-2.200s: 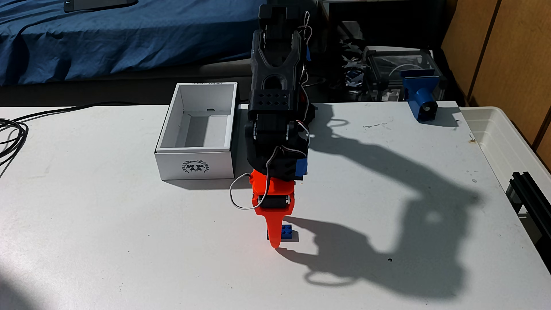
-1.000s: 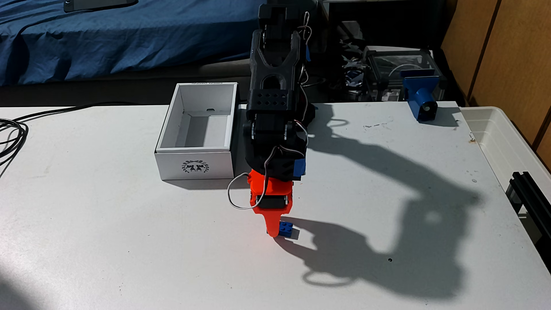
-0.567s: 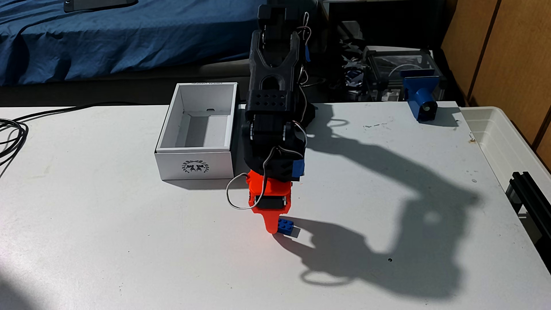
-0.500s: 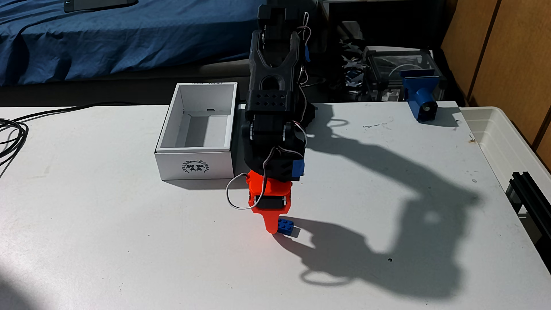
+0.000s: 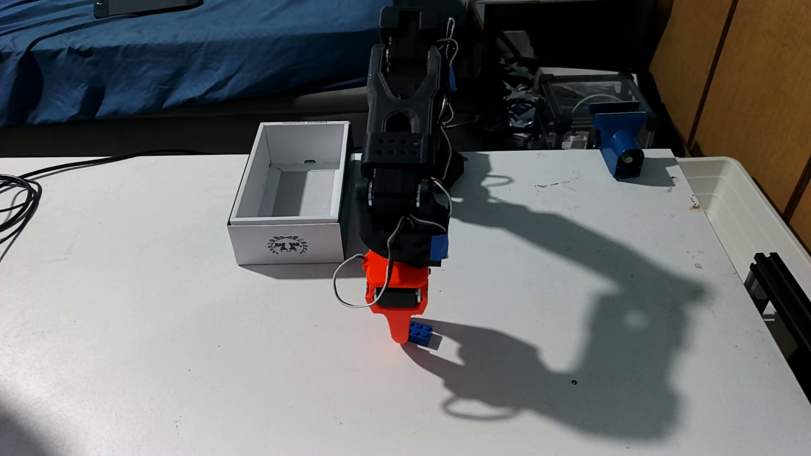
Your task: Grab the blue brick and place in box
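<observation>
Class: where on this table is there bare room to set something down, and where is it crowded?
Bare: the table's near-left stretch, in front of the box and right of the cables. Crowded: the middle, with the arm, gripper and blue brick.

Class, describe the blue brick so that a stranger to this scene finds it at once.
Start at the white table and follow the black arm down to its orange pincer. The blue brick sits at its tip, tilted, small and studded, unlike the bigger blue clamp-like part at the far edge.
</observation>
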